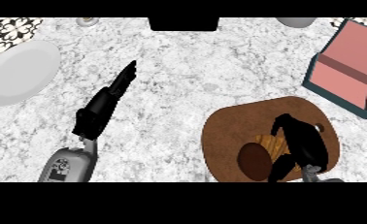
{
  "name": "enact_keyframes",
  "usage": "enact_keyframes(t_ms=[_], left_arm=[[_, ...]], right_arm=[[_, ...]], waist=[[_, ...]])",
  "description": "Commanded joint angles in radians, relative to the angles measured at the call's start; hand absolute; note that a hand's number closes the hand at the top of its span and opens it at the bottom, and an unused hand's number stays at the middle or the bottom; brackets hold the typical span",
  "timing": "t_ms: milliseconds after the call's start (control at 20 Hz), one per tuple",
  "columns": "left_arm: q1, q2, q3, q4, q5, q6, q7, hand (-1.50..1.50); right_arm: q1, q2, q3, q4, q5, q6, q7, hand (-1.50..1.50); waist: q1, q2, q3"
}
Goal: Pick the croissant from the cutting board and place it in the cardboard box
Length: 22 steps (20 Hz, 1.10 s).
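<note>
The croissant (271,145), golden, lies on the brown oval cutting board (229,126) at the lower right. My right hand (305,143) is over it, fingers curled round its far side and thumb (281,168) at its near side, hiding much of it. The cardboard box (344,65), pink inside with dark teal walls, stands open at the upper right, just beyond the board. My left hand (108,104) rests on the counter at centre left, fingers straight and pointing up and to the right, holding nothing.
A white plate (25,70) sits at the left edge. Along the far edge are a black object (183,23), a small round item (87,21) and a grey bowl (295,22). Speckled counter (193,72) lies between the hands.
</note>
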Motion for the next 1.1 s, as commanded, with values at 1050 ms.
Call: enact_keyframes(t_ms=[1050], left_arm=[[0.031,0.025,0.041,-0.017,0.002,-0.046,-0.018,0.00]], right_arm=[[-0.154,-0.075,-0.167,-0.557,0.026,0.126,0.178,1.50]], waist=[[-0.012,0.002,0.010]])
